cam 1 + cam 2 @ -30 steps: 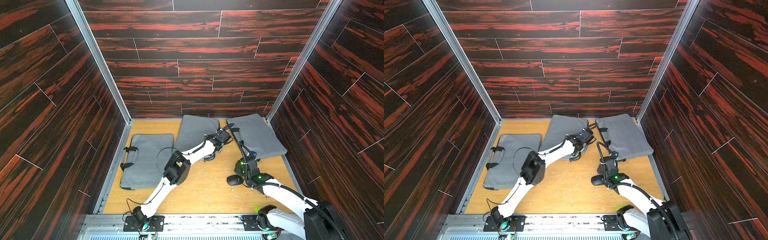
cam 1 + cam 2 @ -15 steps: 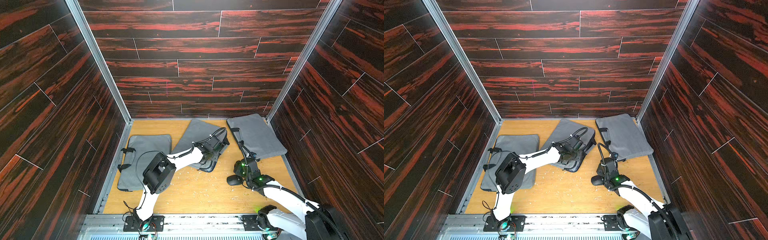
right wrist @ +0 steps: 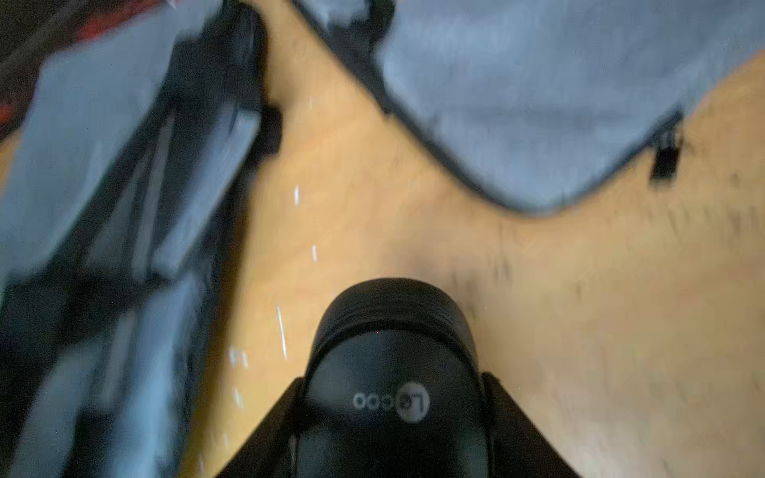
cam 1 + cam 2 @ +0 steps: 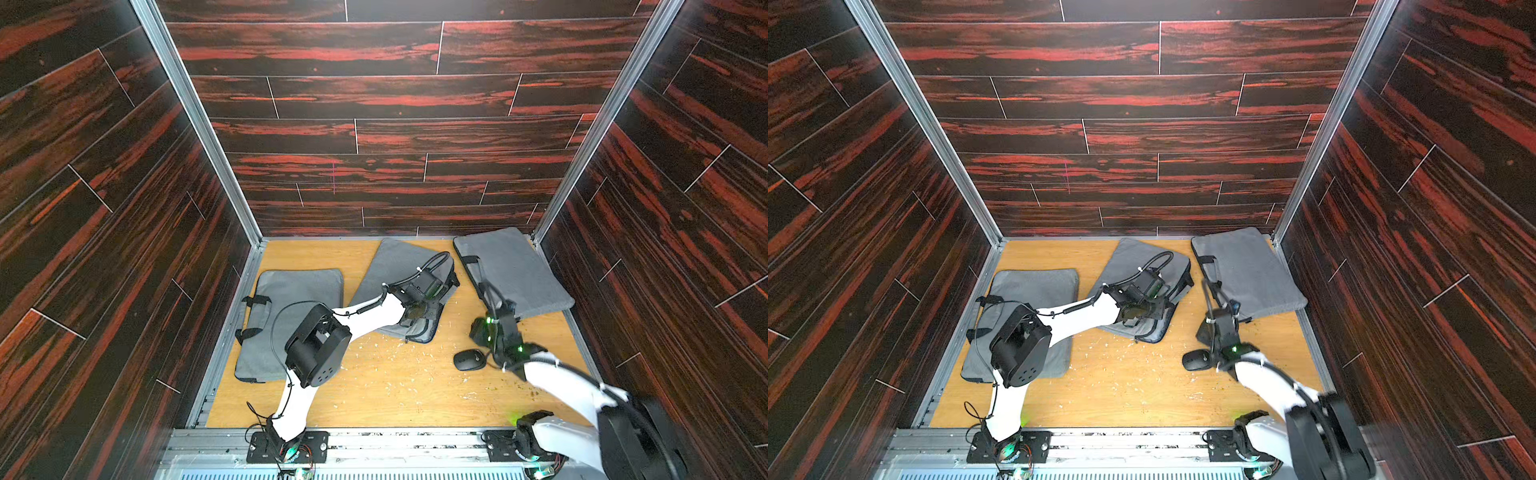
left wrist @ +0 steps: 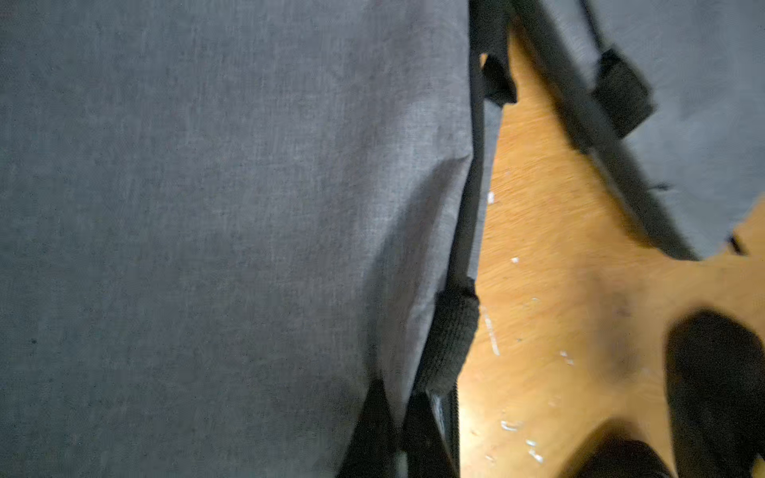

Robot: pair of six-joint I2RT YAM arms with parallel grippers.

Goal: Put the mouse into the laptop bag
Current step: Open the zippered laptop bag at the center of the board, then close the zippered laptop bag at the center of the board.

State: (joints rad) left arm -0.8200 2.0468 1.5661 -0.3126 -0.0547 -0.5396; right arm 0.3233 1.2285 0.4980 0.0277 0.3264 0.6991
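Note:
The black mouse sits between my right gripper's fingers, which are shut on its sides. In both top views the mouse is low over the wooden floor, right of centre. The middle grey laptop bag lies angled near the back. My left gripper is shut on this bag's fabric edge beside a black handle strap. In a top view the left gripper is over the bag's near-right corner, where the edge looks lifted.
A second grey bag lies at the left under my left arm's elbow. A third grey bag lies at the back right, just behind my right gripper. Pale crumbs litter the floor. Dark panelled walls close in three sides.
My left arm has swung its elbow left and dragged the middle bag round to an angle, with its near corner pulled forward. The right gripper and mouse have hardly moved.

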